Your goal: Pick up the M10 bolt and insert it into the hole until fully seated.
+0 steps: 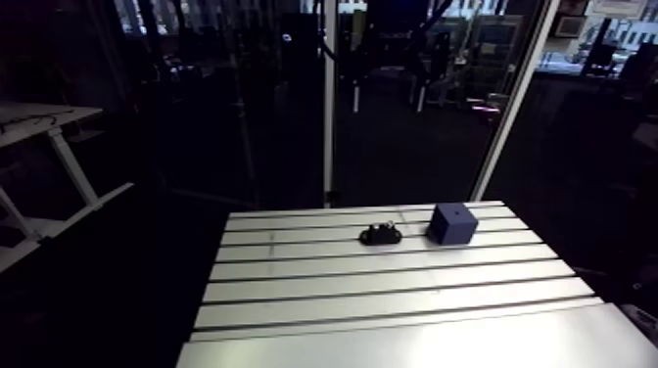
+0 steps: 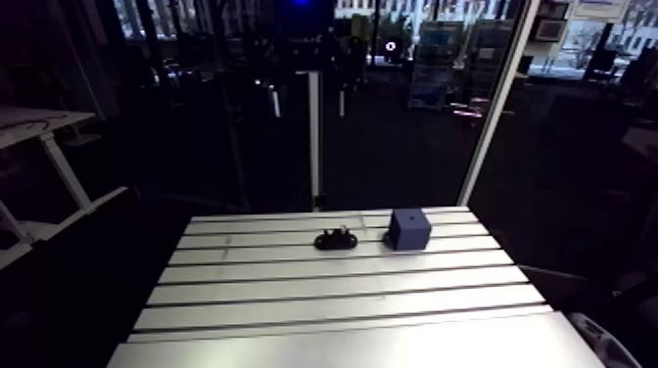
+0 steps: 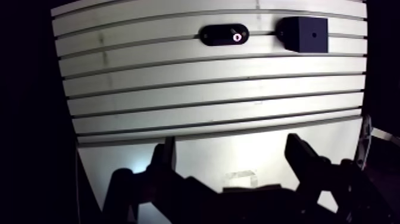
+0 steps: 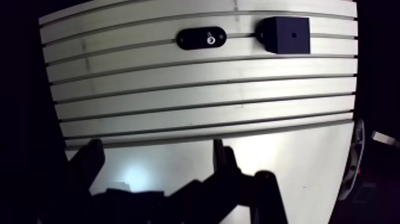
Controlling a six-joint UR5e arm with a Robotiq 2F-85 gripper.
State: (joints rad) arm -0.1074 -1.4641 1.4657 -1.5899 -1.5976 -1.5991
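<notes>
With fingers (image 3: 300, 154) apart and clamping nothing, hovering over the near end of the table (image 3: 208, 95) and facing the M10 bolt (image 3: 238, 36), apparently standing on end in a black oval holder (image 3: 213, 36) well ahead, in line with the finger gap, just beside the dark block (image 3: 294, 37) with the hole (image 3: 313, 34).

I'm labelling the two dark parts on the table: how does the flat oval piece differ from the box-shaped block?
The oval piece is low and flat with rounded ends; the block is a taller cube. The oval piece looks black, the block dark blue. The oval piece shows a bright shiny spot on top; the block a small dark hole. Both rest on the slotted table, side by side, not touching.
</notes>
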